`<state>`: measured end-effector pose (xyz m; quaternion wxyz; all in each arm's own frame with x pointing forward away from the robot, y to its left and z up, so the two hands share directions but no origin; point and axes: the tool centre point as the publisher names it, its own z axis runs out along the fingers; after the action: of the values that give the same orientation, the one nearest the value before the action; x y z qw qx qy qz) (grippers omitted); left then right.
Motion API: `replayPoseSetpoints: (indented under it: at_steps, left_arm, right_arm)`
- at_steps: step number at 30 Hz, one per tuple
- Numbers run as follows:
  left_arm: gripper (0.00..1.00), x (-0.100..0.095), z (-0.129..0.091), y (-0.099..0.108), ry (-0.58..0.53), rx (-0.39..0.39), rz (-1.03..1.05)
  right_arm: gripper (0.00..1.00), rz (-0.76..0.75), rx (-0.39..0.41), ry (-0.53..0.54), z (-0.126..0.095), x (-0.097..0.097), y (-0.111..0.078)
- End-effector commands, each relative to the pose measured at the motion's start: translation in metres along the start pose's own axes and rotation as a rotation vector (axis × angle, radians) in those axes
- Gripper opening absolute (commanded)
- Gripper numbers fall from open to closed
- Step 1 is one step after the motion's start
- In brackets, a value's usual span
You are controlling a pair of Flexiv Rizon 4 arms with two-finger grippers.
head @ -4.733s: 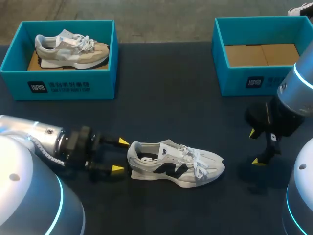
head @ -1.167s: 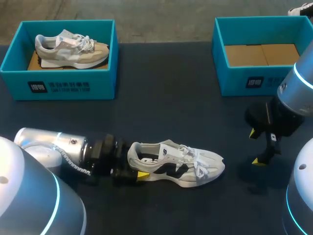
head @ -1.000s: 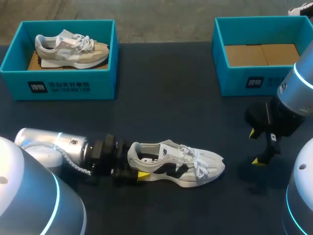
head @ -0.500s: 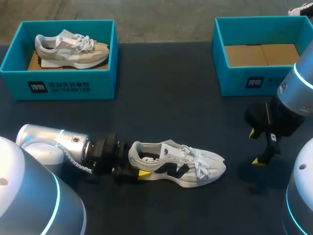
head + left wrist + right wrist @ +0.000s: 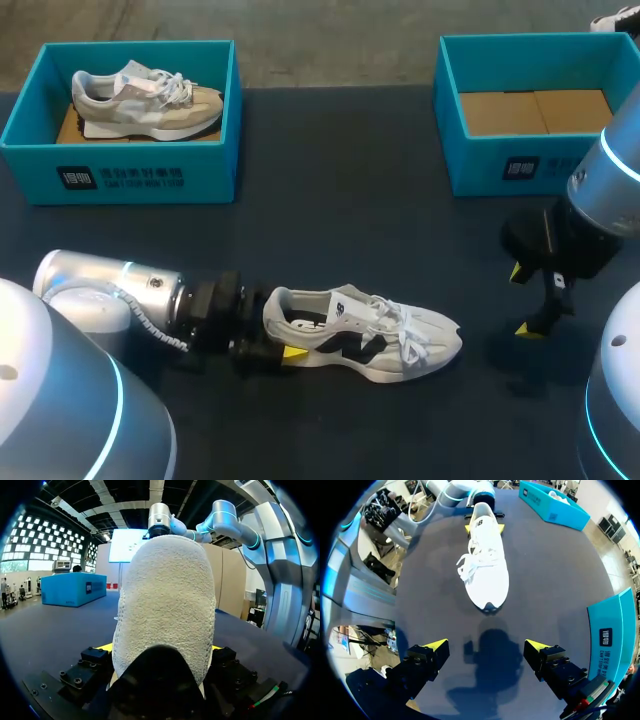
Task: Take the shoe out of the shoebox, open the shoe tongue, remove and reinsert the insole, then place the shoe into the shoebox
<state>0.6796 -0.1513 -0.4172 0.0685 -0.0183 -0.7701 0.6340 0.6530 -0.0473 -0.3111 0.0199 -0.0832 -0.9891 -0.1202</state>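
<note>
A white and black shoe (image 5: pixel 360 330) lies on its sole on the dark table, toe to the right. My left gripper (image 5: pixel 275 325) is at its heel, one finger on each side, shut on it. In the left wrist view the white heel (image 5: pixel 165 605) fills the gap in that gripper (image 5: pixel 160 647), with only slivers of the yellow tips showing. My right gripper (image 5: pixel 522 300) hangs open to the right of the toe, holding nothing. From the right wrist the shoe (image 5: pixel 487 565) lies well ahead of the open gripper (image 5: pixel 486 647).
An empty teal shoebox (image 5: pixel 530 165) with a cardboard floor stands at the back right. A second teal box (image 5: pixel 120 175) at the back left holds a beige shoe (image 5: pixel 145 100). Bare dark table lies between the boxes and the shoe.
My left gripper's fingers have drawn in slightly onto the heel, and the arm has moved to the right. The right arm has not moved.
</note>
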Motion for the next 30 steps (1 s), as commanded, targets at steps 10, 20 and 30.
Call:
replayPoseSetpoints:
  at_steps: [10, 20, 30]
  left_arm:
    - [0.0, 0.0, -0.001, -0.001, 0.0, -0.002, 0.0]
    - [0.0, 0.0, -0.001, -0.001, 0.0, -0.002, 0.0]
    - [0.0, 0.0, -0.001, -0.001, 0.0, -0.002, 0.0]
  right_arm:
    - [1.0, 0.616, 0.0, -0.017, -0.013, -0.012, 0.023]
    - [1.0, 1.133, 0.025, -0.264, -0.01, 0.017, 0.094]
    - [1.0, 1.209, 0.142, -0.327, -0.009, 0.025, 0.105]
